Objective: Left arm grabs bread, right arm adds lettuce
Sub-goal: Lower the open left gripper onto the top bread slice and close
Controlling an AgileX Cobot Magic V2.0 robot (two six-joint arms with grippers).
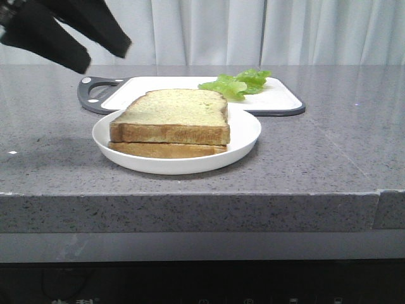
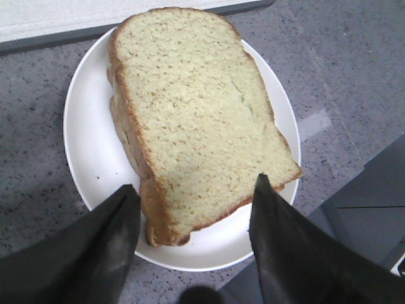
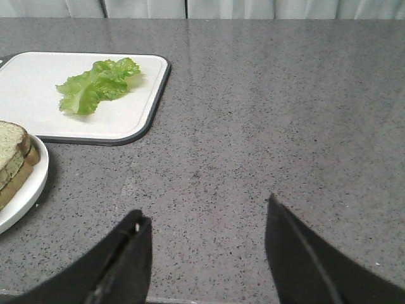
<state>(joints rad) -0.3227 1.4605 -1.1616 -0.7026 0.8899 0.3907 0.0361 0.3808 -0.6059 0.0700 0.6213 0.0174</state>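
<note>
The thick bread (image 1: 172, 115) lies on top of a thinner slice (image 1: 166, 150) on a white plate (image 1: 243, 136) near the table's front. My left gripper (image 1: 104, 54) is open and empty, high at the upper left, well above the plate. In the left wrist view its open fingers (image 2: 195, 189) hover over the bread (image 2: 196, 120), one on each side of the slice's near corner, not touching. The lettuce (image 1: 237, 82) lies on a white cutting board (image 1: 281, 98) behind the plate. My right gripper (image 3: 205, 218) is open and empty over bare table, apart from the lettuce (image 3: 95, 84).
The cutting board has a dark rim and a handle (image 1: 93, 90) at its left end. The grey speckled table (image 1: 329, 152) has a front edge close below the plate. A white curtain hangs behind.
</note>
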